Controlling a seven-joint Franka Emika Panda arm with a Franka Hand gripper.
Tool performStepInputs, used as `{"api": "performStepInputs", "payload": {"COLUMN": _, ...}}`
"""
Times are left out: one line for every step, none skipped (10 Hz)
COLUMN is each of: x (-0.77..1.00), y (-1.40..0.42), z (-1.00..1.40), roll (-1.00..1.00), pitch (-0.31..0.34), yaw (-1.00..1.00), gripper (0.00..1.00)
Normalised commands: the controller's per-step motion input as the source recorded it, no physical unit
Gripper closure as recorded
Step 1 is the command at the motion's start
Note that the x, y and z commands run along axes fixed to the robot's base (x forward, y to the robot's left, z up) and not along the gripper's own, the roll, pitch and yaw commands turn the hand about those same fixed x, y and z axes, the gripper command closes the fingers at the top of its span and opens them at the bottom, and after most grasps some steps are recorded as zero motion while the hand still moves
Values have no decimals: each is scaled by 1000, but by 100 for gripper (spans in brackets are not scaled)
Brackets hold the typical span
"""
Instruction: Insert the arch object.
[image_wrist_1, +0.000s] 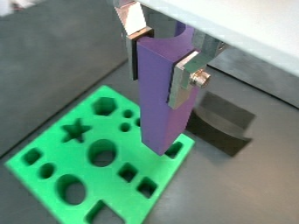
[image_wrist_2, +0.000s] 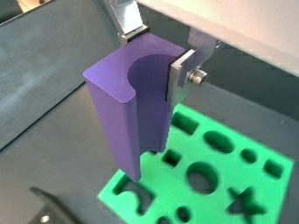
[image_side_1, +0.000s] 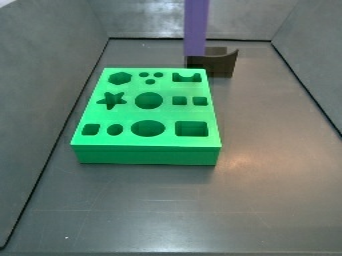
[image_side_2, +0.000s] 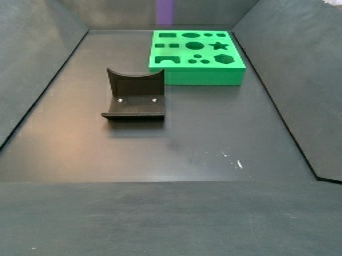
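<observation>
Gripper (image_wrist_1: 162, 55) is clamped on the arch object (image_wrist_1: 160, 87): in both wrist views the silver finger plates (image_wrist_2: 184, 77) press its opposite flat sides near the upper end, so the violet block hangs upright below the fingers, with a curved groove running down one face in a wrist view (image_wrist_2: 132, 105). Landmark is the green board (image_wrist_1: 61, 182). Lower end of the arch object hovers above the board's edge, close to a notched cutout on that edge (image_wrist_1: 176, 150); whether it touches the board cannot be told. In a side view the violet block (image_side_1: 197, 25) rises out of frame just behind the board's far edge (image_side_1: 147, 68), gripper itself out of sight there. Beyond that far corner stands the squat dark brown block (image_side_1: 215, 62), near the board but apart from it. Another side view shows the block (image_side_2: 166, 12) past the board (image_side_2: 201, 70), and the dark fixture (image_side_2: 134, 96) on the floor close to the board.
</observation>
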Motion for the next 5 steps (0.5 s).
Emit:
{"api": "performStepInputs", "payload": {"x": 263, "y": 197, "z": -306, "roll": 0, "pitch": 0, "yaw": -843, "gripper": 100}}
{"api": "performStepInputs", "payload": {"x": 140, "y": 74, "z": -243, "roll": 0, "pitch": 0, "yaw": -966, "gripper": 100}}
{"api": "performStepInputs", "payload": {"x": 146, "y": 77, "z": -240, "roll": 0, "pitch": 0, "yaw": -963, "gripper": 100}}
{"api": "performStepInputs", "payload": {"x": 86, "y": 43, "z": -240, "roll": 0, "pitch": 0, "yaw": -1000, "gripper": 100}}
{"api": "performStepInputs", "payload": {"x": -11, "y": 0, "z": -217, "roll": 0, "pitch": 0, "yaw": -1000, "gripper": 100}}
